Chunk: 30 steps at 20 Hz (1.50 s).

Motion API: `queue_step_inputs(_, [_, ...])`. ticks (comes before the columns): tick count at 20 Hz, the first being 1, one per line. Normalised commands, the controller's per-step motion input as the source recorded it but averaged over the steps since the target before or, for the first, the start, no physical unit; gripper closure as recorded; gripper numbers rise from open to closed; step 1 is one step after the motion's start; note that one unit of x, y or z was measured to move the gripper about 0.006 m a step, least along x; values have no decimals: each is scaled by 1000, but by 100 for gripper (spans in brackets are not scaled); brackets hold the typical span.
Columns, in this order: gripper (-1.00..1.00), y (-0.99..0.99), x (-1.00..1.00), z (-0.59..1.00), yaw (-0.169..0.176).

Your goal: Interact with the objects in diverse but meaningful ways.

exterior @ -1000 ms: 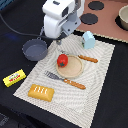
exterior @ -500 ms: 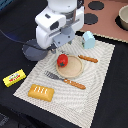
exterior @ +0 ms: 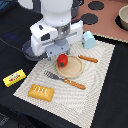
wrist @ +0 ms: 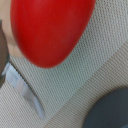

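A red tomato (exterior: 62,60) sits on the edge of the round tan plate (exterior: 72,70). My gripper (exterior: 59,51) hangs right above the tomato, and its fingertips show below the white hand. In the wrist view the tomato (wrist: 50,27) fills about a quarter of the picture from very close, and no fingers show. The dark frying pan (exterior: 26,53) is mostly covered by the arm; its rim (wrist: 111,111) shows in the wrist view. The bread loaf (exterior: 41,92), yellow butter packet (exterior: 14,77) and pale carton (exterior: 88,39) lie apart on or beside the mat.
A wooden-handled fork (exterior: 64,79) lies just in front of the plate, and a knife (exterior: 88,59) lies behind it. A metal utensil tip (wrist: 24,89) shows beside the tomato. A toy stove with dark burners (exterior: 92,12) and a bowl (exterior: 123,16) stand at the back.
The arm has come down and forward over the last second, bringing the hand from above the back edge of the mat to just over the tomato. No object has moved.
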Motion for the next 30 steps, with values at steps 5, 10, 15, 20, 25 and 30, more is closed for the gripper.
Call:
queue_step_inputs(5, [-100, -22, 392, -6, -101])
queue_step_inputs(10, [-100, -111, 271, -76, -5])
queue_step_inputs(15, [-100, -79, 184, -174, 0])
queue_step_inputs(20, [-100, -53, 151, -215, 0])
queue_step_inputs(25, [100, -7, 229, -88, -10])
queue_step_inputs(30, [100, 7, 374, 65, -51])
